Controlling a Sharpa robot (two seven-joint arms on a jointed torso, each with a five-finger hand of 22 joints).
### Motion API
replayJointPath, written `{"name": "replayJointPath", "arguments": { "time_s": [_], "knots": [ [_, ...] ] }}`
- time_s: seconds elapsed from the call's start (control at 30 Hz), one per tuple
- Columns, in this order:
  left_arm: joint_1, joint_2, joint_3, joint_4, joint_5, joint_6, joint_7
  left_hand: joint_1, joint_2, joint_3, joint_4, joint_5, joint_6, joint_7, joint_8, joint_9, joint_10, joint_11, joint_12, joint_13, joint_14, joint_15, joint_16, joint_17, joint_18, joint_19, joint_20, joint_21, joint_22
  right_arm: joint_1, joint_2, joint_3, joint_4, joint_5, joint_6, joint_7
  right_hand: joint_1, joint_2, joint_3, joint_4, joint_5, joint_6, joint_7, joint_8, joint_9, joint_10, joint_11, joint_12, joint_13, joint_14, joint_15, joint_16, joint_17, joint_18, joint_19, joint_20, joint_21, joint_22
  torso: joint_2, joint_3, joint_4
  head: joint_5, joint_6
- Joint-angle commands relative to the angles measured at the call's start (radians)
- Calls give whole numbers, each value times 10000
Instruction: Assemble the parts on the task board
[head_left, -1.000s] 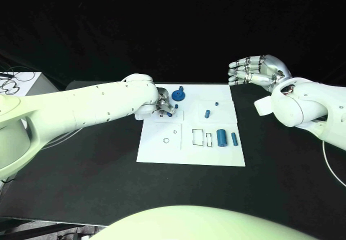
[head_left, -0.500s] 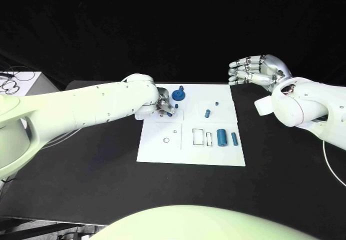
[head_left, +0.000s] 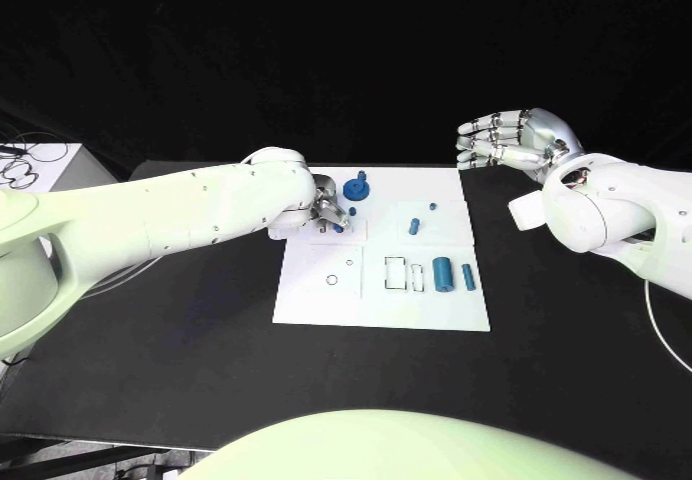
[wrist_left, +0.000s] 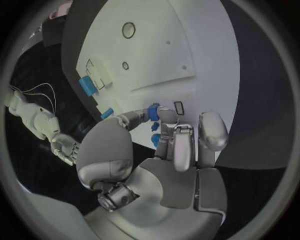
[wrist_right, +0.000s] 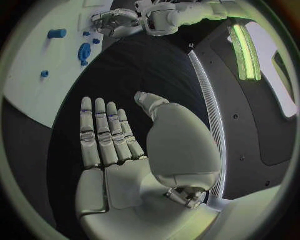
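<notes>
Board (head_left: 378, 300) of white plate lay in the middle of the black tabletop (head_left: 173, 340) in the head view, and the left hand (head_left: 326, 206) sat over its far left corner, fingers closed round a small blue part (head_left: 339, 227) at the board's surface. A round blue part (head_left: 356, 189) stood just beyond that hand near the far edge, a small blue peg (head_left: 414, 227) lay toward the far right, and two blue cylinders (head_left: 453, 275) rested side by side near the right edge. The right hand (head_left: 512, 142) hung off the board beyond its far right corner, fingers spread and holding nothing. From the left wrist, the left hand (wrist_left: 169, 145) pinched the blue part (wrist_left: 152, 112) between thumb and fingertips against the board (wrist_left: 156, 45). From the right wrist, the right hand (wrist_right: 119, 145) showed straight, parted fingers above the tabletop (wrist_right: 125, 75), with the board's corner (wrist_right: 31, 75) and the round blue part (wrist_right: 84, 51) beyond.
</notes>
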Motion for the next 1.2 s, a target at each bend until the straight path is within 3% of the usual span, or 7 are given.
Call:
{"name": "replayJointPath", "arguments": {
  "time_s": [0.03,0.9,1.07,1.2],
  "knots": [
    [-46,-16,-36,-45,-28,188,-42,-113,-44,-256,117,-28,49,62,-23,-38,-76,-16,62,-21,829,-69,-20,1932,-189,60,3,-5,26,-2,-10,5,12,-48,97,40,-81,-22,-74,4,33,55,532,-53,-13,22,39,-12,-9,22,77,-34,-8,71,-59,12,-5,-9,-5,2,0,1,2],
    [-46,8,-33,-253,-52,31,-37,-65,7,-1718,966,-49,109,77,-33,-47,-96,-3,142,3,827,-60,-25,1934,-192,79,10,-27,50,-2,-32,4,32,-46,83,49,-113,-25,-113,31,14,50,546,-61,-17,19,47,-10,-40,21,83,-54,-39,69,-66,16,-6,-46,0,-7,-7,-18,31],
    [-46,14,-30,-235,-46,-90,-25,-34,1,-2168,1252,-56,117,78,-39,-49,-88,-1,166,17,832,-61,-17,1949,-194,85,9,-31,59,-2,-41,3,39,-44,87,47,-127,-21,-127,44,9,49,550,-63,-19,18,51,-9,-51,21,85,-61,-50,69,-69,18,-6,-60,7,-2,0,-29,30],
    [-47,11,-29,-214,3,-181,-17,-22,-23,-2771,1687,-59,141,63,-46,-53,-64,-14,193,37,844,-70,4,1983,-193,94,1,-38,67,-2,-39,3,35,-44,87,45,-127,-21,-127,44,9,49,550,-63,-19,18,51,-9,-51,21,85,-61,-50,69,-69,18,-6,-60,7,-1,1,-34,29]
  ]
}}
